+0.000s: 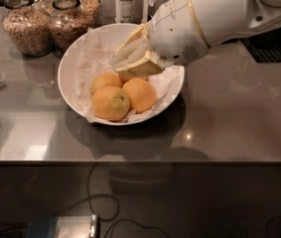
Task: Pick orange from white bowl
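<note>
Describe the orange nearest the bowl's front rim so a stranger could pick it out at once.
On the grey counter stands a wide white bowl lined with paper, the pincer hovering over its back right part. Among the fruit inside, the front orange lies closest to the near rim, left of the right orange, with paler, yellower peel.

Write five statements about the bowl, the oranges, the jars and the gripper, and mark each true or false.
1. The white bowl holds oranges on crumpled paper. True.
2. The gripper is over the bowl, just above the oranges. True.
3. The grain jars stand right of the bowl. False: they stand behind it, to the left.
4. The bowl lies upside down. False: it sits upright.
5. One orange lies on the counter. False: every orange in view is in the bowl.
</note>
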Tool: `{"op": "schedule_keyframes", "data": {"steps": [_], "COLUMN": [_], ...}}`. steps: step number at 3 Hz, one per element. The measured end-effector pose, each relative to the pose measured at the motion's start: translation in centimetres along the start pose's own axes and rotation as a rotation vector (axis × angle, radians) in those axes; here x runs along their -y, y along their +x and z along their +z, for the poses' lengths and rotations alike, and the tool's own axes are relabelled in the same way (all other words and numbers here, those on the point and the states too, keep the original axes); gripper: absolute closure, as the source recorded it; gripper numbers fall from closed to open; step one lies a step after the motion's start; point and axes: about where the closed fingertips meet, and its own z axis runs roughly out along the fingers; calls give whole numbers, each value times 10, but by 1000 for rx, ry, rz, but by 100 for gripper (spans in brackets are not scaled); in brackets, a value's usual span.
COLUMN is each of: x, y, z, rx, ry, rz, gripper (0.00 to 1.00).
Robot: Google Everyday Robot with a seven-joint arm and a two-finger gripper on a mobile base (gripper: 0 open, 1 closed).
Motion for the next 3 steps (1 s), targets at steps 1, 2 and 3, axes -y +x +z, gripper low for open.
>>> {"op": "schedule_keyframes", "data": {"steps": [1, 2, 3], "x": [7, 13, 10], "y": [-13, -5, 7], "z": [-14, -3, 17], "rx": [-2, -29, -47], "ry": [-4, -111, -228], "rz": [-26, 9, 53], "gripper": [100, 81, 58]}}
